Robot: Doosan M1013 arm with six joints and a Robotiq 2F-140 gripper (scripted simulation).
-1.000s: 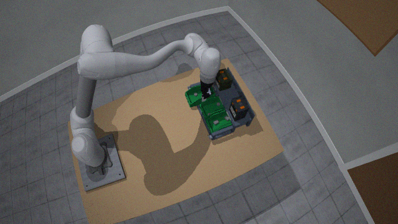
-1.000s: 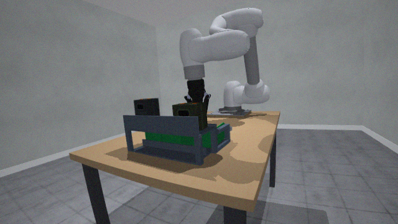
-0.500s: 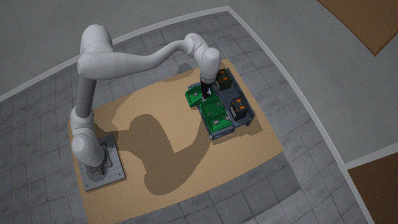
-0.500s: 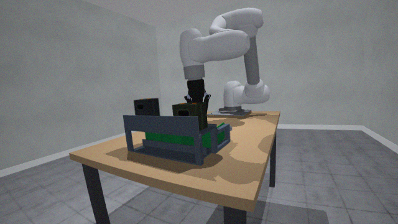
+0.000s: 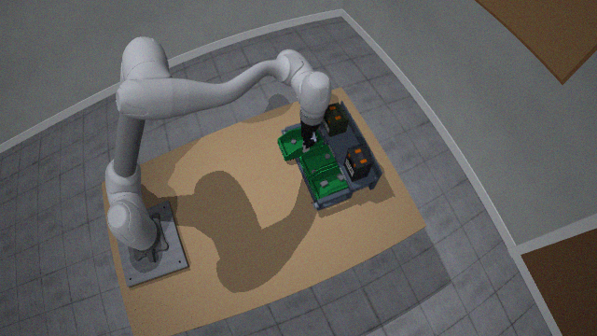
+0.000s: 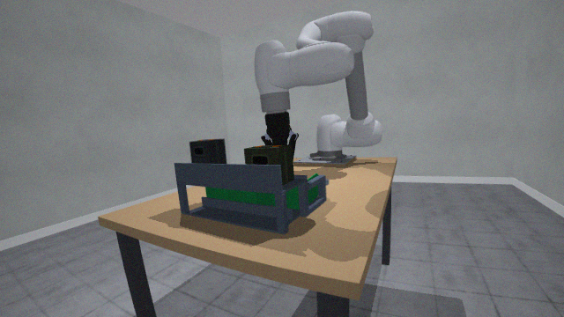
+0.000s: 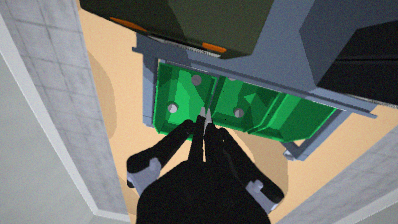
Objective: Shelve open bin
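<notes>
The shelf (image 5: 374,177) is the landmark here: a grey frame standing on the table (image 5: 233,280), with a row of green bins in its lower level and two dark boxes on its top board. The arm (image 5: 187,91) reaches from its base, well apart from the shelf, and comes down over the shelf's far end.

The bin (image 5: 291,142) of the task is at that end of the shelf. In the top view its open front still stands out past the shelf's front edge, and it looks turned a little against the two other bins (image 5: 324,175) in the row. So I judge the insertion as half done.

The claw (image 7: 205,131) is almost fully narrow and pinches a thin wall of the bin (image 7: 182,97), seen in the wrist view as a pale edge between the fingertips. Small grey parts (image 7: 172,107) lie inside the bin.

To do this step well, I would first bring the bin parallel to its neighbours, then keep it level and high enough for the bottom to pass the front lip, push it straight inward under the board, and lower it gently. The claw should open only when the bin rests on the shelf's floor. A tilt could spill the parts, and a side push could move the neighbour bin.

No brand, label or writing can be read; the boxes (image 5: 358,163) show only orange marks.
</notes>
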